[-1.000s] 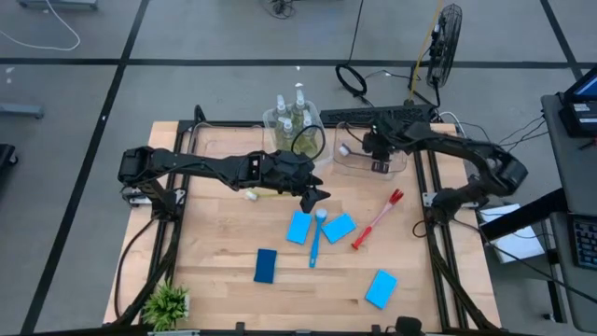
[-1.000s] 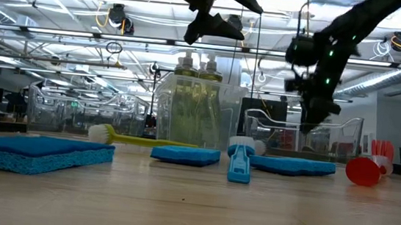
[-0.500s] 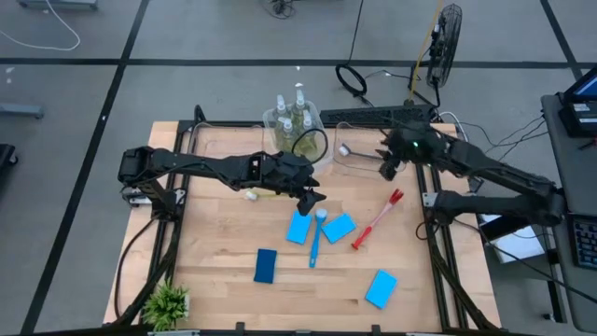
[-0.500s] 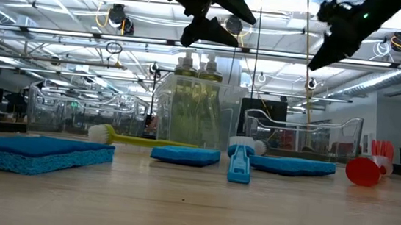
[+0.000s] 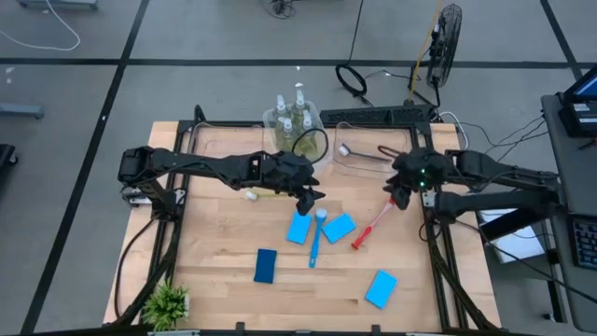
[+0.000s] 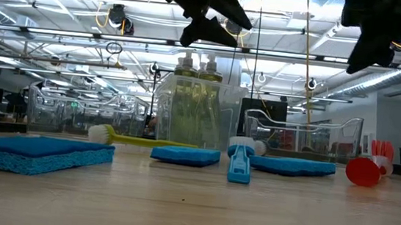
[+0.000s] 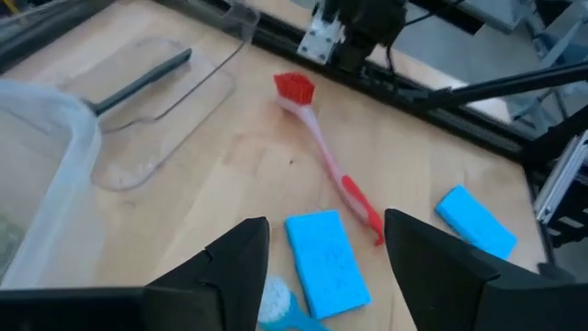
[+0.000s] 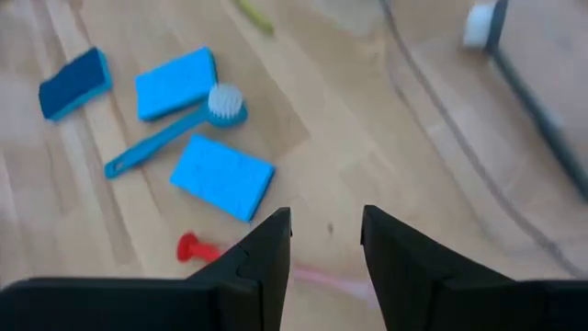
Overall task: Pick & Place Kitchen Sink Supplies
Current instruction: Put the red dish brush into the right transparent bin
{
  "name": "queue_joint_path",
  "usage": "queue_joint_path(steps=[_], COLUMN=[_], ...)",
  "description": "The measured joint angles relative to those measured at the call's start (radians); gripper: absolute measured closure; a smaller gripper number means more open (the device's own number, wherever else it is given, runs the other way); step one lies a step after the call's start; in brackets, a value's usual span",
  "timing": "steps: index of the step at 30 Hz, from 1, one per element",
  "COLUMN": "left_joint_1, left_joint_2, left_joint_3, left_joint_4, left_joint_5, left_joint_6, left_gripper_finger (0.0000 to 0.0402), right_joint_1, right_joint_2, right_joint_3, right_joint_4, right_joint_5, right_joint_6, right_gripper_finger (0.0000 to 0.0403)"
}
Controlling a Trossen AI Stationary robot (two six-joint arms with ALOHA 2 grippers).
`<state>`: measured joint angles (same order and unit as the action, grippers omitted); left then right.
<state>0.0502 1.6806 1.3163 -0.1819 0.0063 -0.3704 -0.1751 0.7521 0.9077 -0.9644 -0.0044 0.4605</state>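
Bottles (image 5: 295, 114) with pump tops stand in a clear bin (image 5: 280, 140) at the far edge. A dark brush (image 5: 366, 153) lies in the clear bin (image 5: 353, 168) to its right. On the table lie a red brush (image 5: 376, 219), a blue brush (image 5: 316, 238), a yellow-green brush (image 5: 264, 193) and several blue sponges (image 5: 339, 227). My left gripper (image 5: 308, 199) hangs open above the table between the bottle bin and the sponges. My right gripper (image 5: 399, 197) hangs open in the air over the red brush's head, near the table's right edge.
A small potted plant (image 5: 168, 303) stands at the near left corner. Black rails (image 5: 438, 252) run along the table's left and right sides. One sponge (image 5: 381, 288) lies apart near the near right corner, another (image 5: 266, 265) nearer the middle.
My right gripper has risen from the right clear bin and drawn back toward the table's near and right edges, rolling as it went. The dark brush stays lying in that bin. My left arm has kept its place.
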Motion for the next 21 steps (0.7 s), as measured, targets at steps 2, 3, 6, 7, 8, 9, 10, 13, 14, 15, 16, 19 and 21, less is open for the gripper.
queue_joint_path(steps=[2, 3, 6, 7, 8, 9, 10, 13, 14, 15, 16, 19, 21], left_joint_1=[0.001, 0.001, 0.001, 0.001, 0.001, 0.000, 0.001, -0.008, -0.014, -0.022, -0.031, -0.059, -0.075], left_joint_2=[-0.010, -0.020, -0.065, -0.088, -0.108, -0.129, -0.157, -0.245, -0.279, -0.315, -0.347, -0.443, -0.498], left_joint_3=[0.000, -0.004, -0.026, -0.045, -0.063, -0.083, -0.110, -0.202, -0.235, -0.272, -0.310, -0.410, -0.466], left_joint_4=[-0.034, -0.053, -0.073, -0.094, -0.093, -0.074, -0.070, -0.065, -0.056, -0.067, -0.067, -0.020, 0.011], left_joint_5=[-0.008, -0.010, -0.046, -0.059, -0.071, -0.082, -0.094, -0.139, -0.160, -0.182, -0.205, -0.269, -0.311], left_joint_6=[-0.001, 0.000, -0.004, -0.006, -0.012, -0.025, -0.038, -0.084, -0.103, -0.126, -0.146, -0.200, -0.231], left_gripper_finger=[0.0192, 0.0197, 0.0208, 0.0212, 0.0215, 0.0218, 0.0220, 0.0228, 0.0230, 0.0233, 0.0235, 0.0241, 0.0245], right_joint_1=[0.021, 0.031, 0.053, 0.059, 0.065, 0.069, 0.072, 0.081, 0.082, 0.082, 0.082, 0.082, 0.084], right_joint_2=[0.000, 0.000, 0.000, 0.000, -0.001, -0.002, -0.002, -0.003, -0.003, -0.004, -0.004, -0.003, -0.004], right_joint_3=[0.000, 0.000, 0.000, 0.000, -0.001, -0.006, -0.013, -0.039, -0.049, -0.061, -0.074, -0.110, -0.129], right_joint_4=[-0.027, -0.036, -0.045, -0.047, -0.044, -0.040, -0.042, -0.041, -0.042, -0.039, -0.031, -0.023, -0.009], right_joint_5=[0.000, 0.000, 0.001, 0.000, 0.000, 0.000, 0.000, 0.000, 0.000, -0.001, -0.009, -0.052, -0.083], right_joint_6=[0.029, 0.040, 0.055, 0.055, 0.055, 0.055, 0.056, 0.093, 0.122, 0.156, 0.195, 0.297, 0.366], right_gripper_finger=[0.0277, 0.0277, 0.0277, 0.0277, 0.0277, 0.0277, 0.0277, 0.0277, 0.0277, 0.0277, 0.0277, 0.0277, 0.0277])
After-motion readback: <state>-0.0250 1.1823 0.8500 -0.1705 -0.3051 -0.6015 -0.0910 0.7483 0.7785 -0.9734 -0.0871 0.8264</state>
